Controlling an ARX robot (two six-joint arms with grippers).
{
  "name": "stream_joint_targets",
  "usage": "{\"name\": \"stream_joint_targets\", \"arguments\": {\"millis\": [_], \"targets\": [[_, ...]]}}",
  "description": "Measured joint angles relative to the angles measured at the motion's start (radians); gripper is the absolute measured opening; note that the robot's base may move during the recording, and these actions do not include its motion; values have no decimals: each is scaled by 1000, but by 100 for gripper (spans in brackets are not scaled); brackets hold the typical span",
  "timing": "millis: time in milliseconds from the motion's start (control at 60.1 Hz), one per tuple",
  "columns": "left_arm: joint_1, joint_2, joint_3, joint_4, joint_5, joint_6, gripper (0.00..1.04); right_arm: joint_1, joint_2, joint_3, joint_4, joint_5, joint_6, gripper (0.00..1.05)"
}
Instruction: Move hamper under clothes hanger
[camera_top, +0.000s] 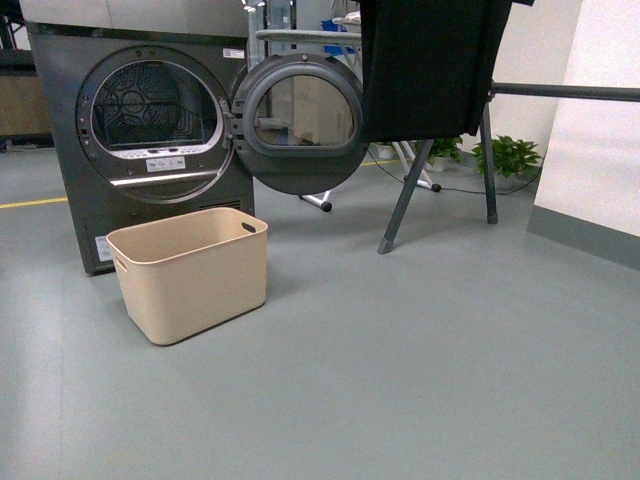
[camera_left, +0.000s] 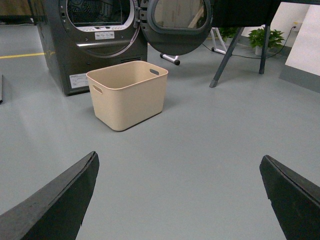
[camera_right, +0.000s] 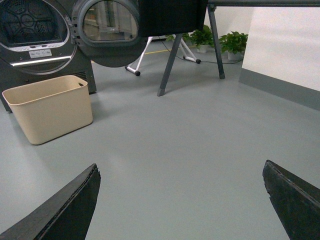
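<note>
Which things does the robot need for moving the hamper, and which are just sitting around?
For the job:
hamper
clothes hanger

Just sitting around:
dryer, with its door open
black cloth hanging on the clothes hanger
ironing board
potted plants

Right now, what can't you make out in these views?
Hamper bottom: hidden by its own walls, all views.
Hanger far end: cut off by the front view's right edge; black cloth covers the bar's other end.
Dryer label: too small to read.
Left gripper, right gripper: only open fingertips show.
</note>
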Motion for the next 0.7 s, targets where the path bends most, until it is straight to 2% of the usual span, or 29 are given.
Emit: {"name": "stream_joint_targets", "arguments": {"millis": [699], "targets": [[0,0,0,0,0,0,98,0,0,0,0,0,0,97]]}}
